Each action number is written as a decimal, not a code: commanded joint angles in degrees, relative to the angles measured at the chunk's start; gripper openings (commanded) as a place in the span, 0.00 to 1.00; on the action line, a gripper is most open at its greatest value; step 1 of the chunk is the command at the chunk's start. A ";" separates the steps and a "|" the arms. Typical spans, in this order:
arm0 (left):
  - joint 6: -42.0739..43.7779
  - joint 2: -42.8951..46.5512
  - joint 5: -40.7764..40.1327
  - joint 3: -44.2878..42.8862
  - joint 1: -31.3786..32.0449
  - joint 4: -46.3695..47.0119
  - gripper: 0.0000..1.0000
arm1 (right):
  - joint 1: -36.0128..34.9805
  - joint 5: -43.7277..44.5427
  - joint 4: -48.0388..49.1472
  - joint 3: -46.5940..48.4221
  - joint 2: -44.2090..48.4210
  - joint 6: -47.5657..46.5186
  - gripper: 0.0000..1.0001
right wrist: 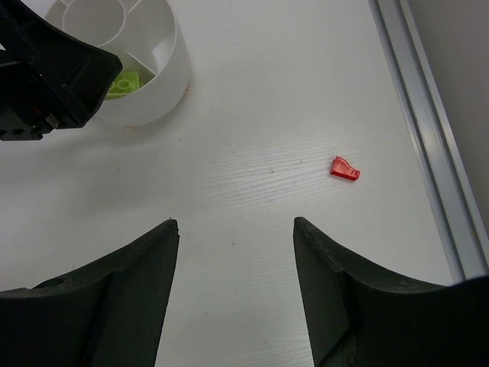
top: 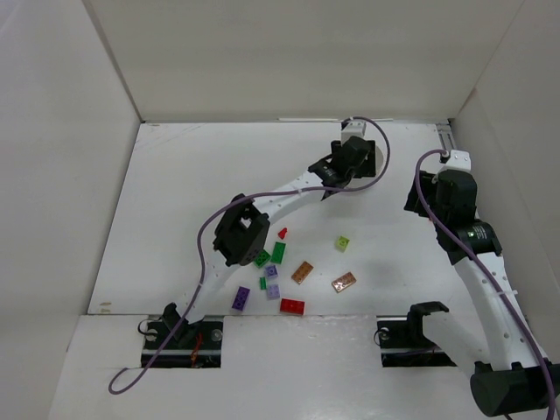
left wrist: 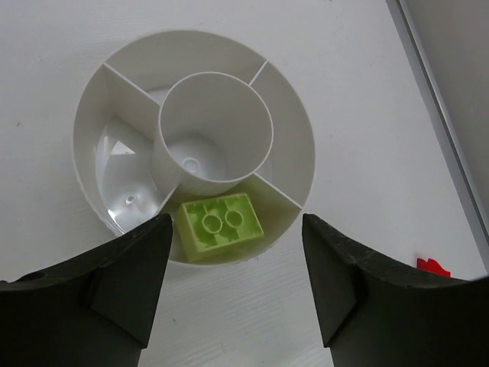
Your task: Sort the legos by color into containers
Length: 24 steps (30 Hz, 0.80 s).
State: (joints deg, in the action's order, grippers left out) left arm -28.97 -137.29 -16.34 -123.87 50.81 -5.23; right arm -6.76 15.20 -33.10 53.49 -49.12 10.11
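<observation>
The left hand point(left wrist: 235, 252) hangs released above the near rim of the white dish point(left wrist: 92, 107), and a lime brick point(left wrist: 220, 224) lies in the near wedge. The right hand point(right wrist: 235, 229), also released, hangs over the desk point(right wrist: 252, 153). A red piece point(right wrist: 345, 169) lies near the metal rail point(right wrist: 428, 153) at the right edge. Well apart from the dish, the other bricks point(top: 303, 272) lie scattered on the near middle of the desk.

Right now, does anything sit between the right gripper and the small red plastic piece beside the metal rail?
Nothing visible does. Only bare table lies between the open right gripper and the small red plastic piece; the round white plastic dish sits off to the side.
</observation>
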 commanded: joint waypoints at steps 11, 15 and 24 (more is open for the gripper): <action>1.90 6.15 -0.72 -0.67 0.87 2.86 0.80 | 0.35 -0.16 0.67 0.38 0.34 -0.27 0.67; 4.80 15.54 -0.79 4.50 0.87 2.86 0.93 | 0.35 -1.75 1.29 -0.15 -0.97 -1.58 0.67; 5.25 48.67 -4.40 37.98 -1.76 7.00 1.00 | -9.39 -4.84 2.00 -0.67 -6.68 -1.68 0.72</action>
State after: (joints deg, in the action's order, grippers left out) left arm -23.11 -98.59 -18.59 -92.82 50.94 -0.58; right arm -11.42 10.33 -31.99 53.08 -53.78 7.81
